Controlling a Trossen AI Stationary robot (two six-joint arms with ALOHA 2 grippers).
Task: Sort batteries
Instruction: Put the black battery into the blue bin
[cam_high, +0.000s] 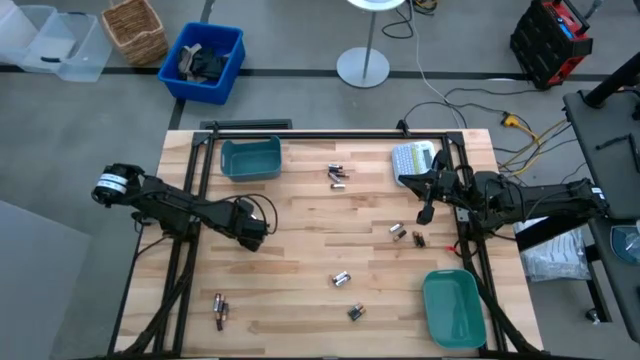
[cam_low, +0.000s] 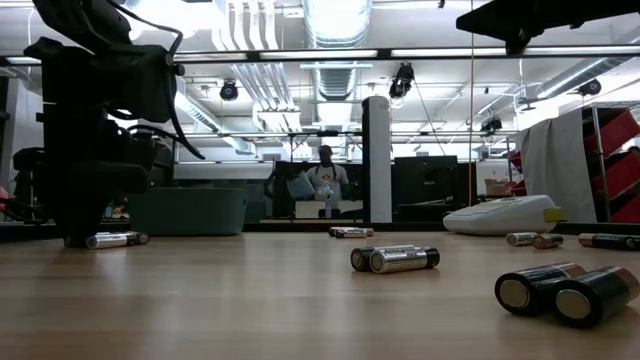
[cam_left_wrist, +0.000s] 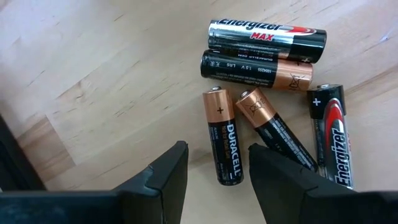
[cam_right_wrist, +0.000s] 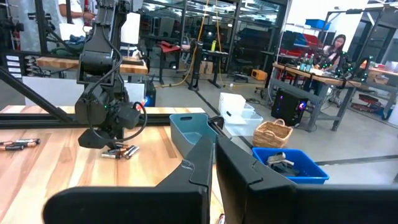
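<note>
Five batteries lie in a loose cluster (cam_left_wrist: 267, 93) on the wooden table, under my left gripper (cam_left_wrist: 217, 150). That gripper points down and is open. Its fingers stand on either side of the near end of a copper-and-black Duracell battery (cam_left_wrist: 224, 143), with a gap showing on each side. In the high view my left gripper (cam_high: 250, 232) hides this cluster. More batteries lie in small groups (cam_high: 337, 176) (cam_high: 405, 234) (cam_high: 341, 279) (cam_high: 220, 308). My right gripper (cam_high: 425, 212) hangs shut and level above the table's right side, and its fingers (cam_right_wrist: 205, 163) hold nothing.
One teal bin (cam_high: 250, 158) stands at the far left of the table, another (cam_high: 455, 305) at the near right corner. A grey-white label maker (cam_high: 415, 158) lies at the far right. Off the table are a blue crate (cam_high: 205, 60) and a basket (cam_high: 135, 28).
</note>
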